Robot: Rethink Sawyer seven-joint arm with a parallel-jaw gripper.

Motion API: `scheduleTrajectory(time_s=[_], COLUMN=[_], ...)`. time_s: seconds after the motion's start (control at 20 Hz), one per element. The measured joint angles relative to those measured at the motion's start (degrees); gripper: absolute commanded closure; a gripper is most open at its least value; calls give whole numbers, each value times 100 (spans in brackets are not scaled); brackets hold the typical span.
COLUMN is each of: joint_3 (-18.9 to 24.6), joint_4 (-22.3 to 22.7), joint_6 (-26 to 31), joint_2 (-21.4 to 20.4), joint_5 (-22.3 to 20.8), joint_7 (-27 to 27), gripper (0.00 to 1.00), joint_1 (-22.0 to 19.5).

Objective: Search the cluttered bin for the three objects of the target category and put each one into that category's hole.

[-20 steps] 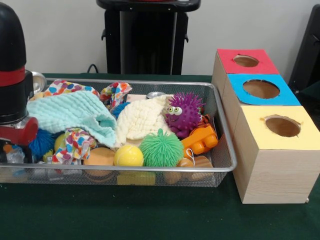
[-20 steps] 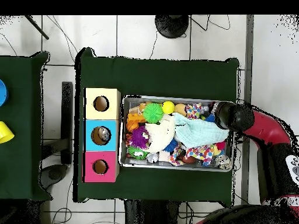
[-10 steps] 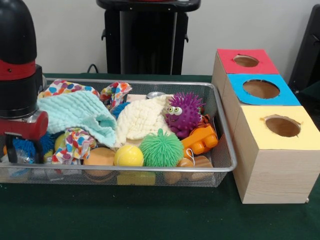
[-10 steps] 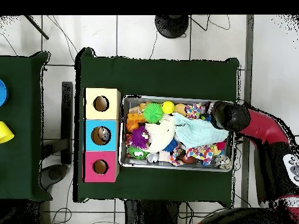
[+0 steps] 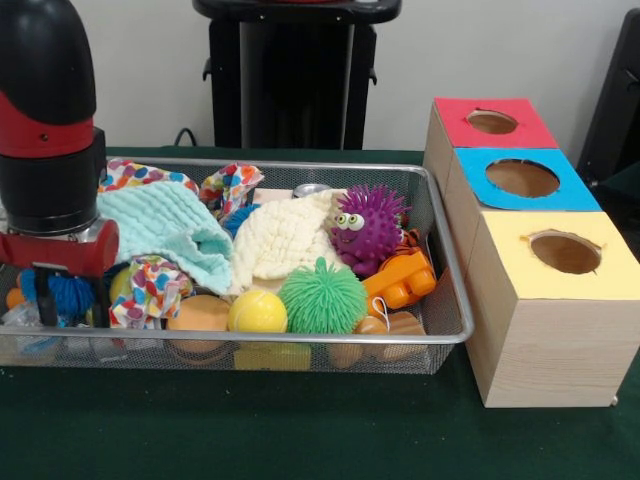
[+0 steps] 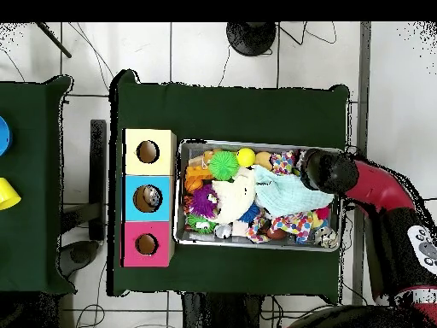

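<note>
The wire mesh bin [image 5: 300, 339] [image 6: 256, 143] is full of toys and cloths. One silvery can [image 5: 312, 189] peeks out behind the cream cloth at the far side; it also shows in the overhead view [image 6: 224, 231]. Another silvery can [image 6: 328, 239] lies in the bin's corner near the robot. The blue-surround hole [image 5: 522, 178] [image 6: 147, 198] is the middle one of the wooden box, with something greyish inside it. My gripper [image 5: 70, 308] hangs open at the bin's left end, its fingers either side of a blue spiky ball [image 5: 70, 292]. In the overhead view the wrist [image 6: 329, 171] hides it.
A teal cloth [image 5: 160, 225], cream cloth [image 5: 285, 235], dotted cloths [image 5: 150, 285], purple spiky toy [image 5: 365, 225], green spiky ball [image 5: 322, 297], yellow ball [image 5: 257, 312] and orange toy [image 5: 400, 280] fill the bin. Red-surround hole [image 5: 492, 122] and yellow-surround hole [image 5: 565, 252] flank the blue one.
The arm has moved rightward in the front view, further in over the bin's left end. The toys and cloths have not shifted.
</note>
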Motion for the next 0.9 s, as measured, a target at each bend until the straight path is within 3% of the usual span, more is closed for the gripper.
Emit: scheduleTrajectory(time_s=[0.9], joint_3=[-18], joint_4=[532], joint_6=[-499], joint_2=[-150], joint_5=[302], joint_7=[0], gripper=[0], joint_1=[-1])
